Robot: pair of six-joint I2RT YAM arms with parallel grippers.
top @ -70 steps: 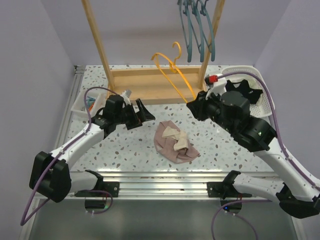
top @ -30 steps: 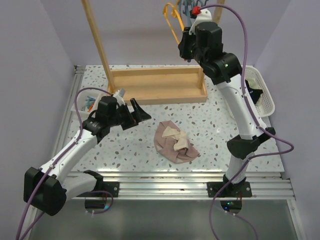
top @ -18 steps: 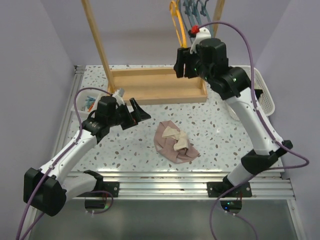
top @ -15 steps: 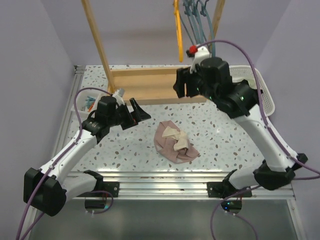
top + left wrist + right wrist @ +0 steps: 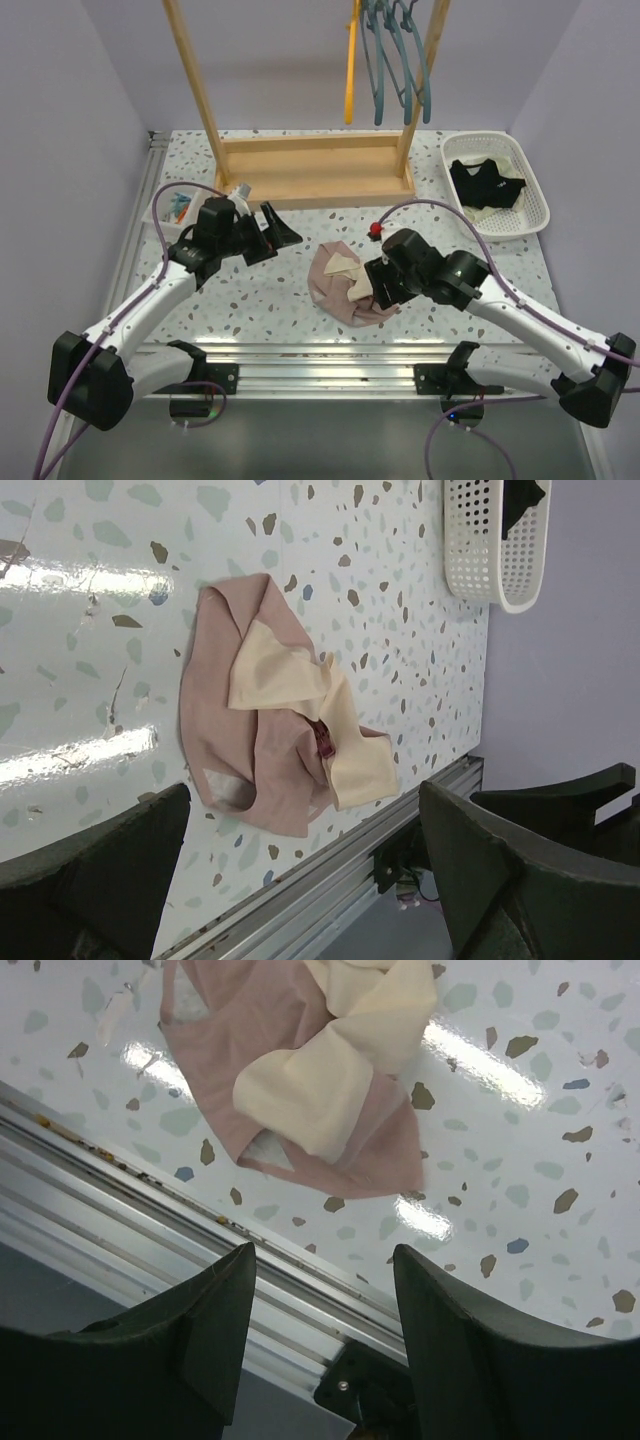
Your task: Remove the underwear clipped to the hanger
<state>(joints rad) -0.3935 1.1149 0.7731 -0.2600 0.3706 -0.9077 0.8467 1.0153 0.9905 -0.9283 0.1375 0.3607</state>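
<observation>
The dusty pink-mauve underwear [image 5: 340, 285] with pale trim lies crumpled on the table near the front edge. It also shows in the wrist views as underwear [image 5: 265, 735] and underwear [image 5: 310, 1080]. My right gripper [image 5: 378, 287] hovers open just above its right edge, and nothing is between the jaws of the right gripper [image 5: 322, 1248]. The left gripper [image 5: 276, 240] stands open to the left of the cloth, apart from it, as the empty left gripper [image 5: 303, 790] shows. The black underwear [image 5: 485, 182] lies in the white basket [image 5: 535, 205]. An orange hanger [image 5: 350, 60] hangs bare on the rack.
A wooden rack with a box base [image 5: 315, 170] stands at the back, and teal hangers [image 5: 392, 55] hang beside the orange one. A small tray [image 5: 175, 205] of items sits at the left. The aluminium rail [image 5: 330, 355] runs along the table's front edge.
My right arm let go of the orange hanger at the rack and swung down over the pink underwear, its jaws now open. The left arm has barely moved.
</observation>
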